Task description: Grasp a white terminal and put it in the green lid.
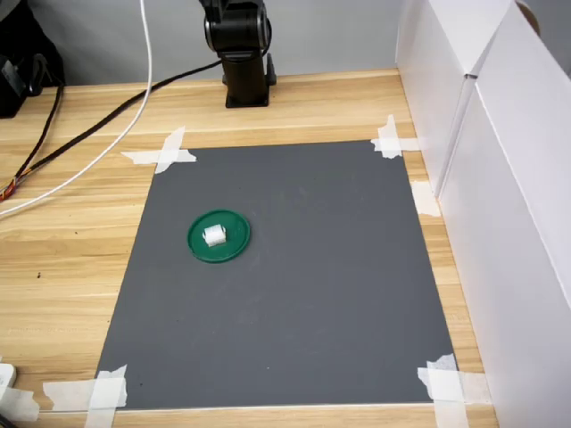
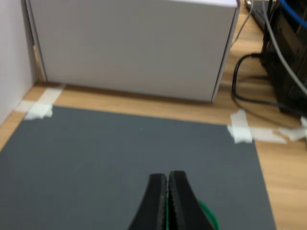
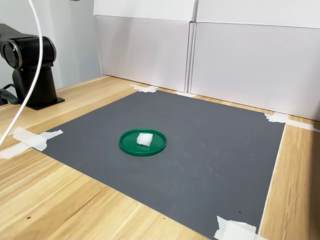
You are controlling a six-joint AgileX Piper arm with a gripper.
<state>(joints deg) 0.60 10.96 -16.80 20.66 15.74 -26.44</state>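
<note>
Resting inside the green lid (image 1: 219, 236), the white terminal (image 1: 214, 235) is showing the placing as done in both exterior views; the gripper (image 2: 168, 189) is hanging above the dark grey mat (image 1: 294, 285) with jaws pressed together, holding nothing. Judging from this, only withdrawal remains. White panels (image 3: 250, 60) are bordering the wooden table (image 1: 62, 259)

No readable text, label or number shows, though the wrist view is blurry.
</note>
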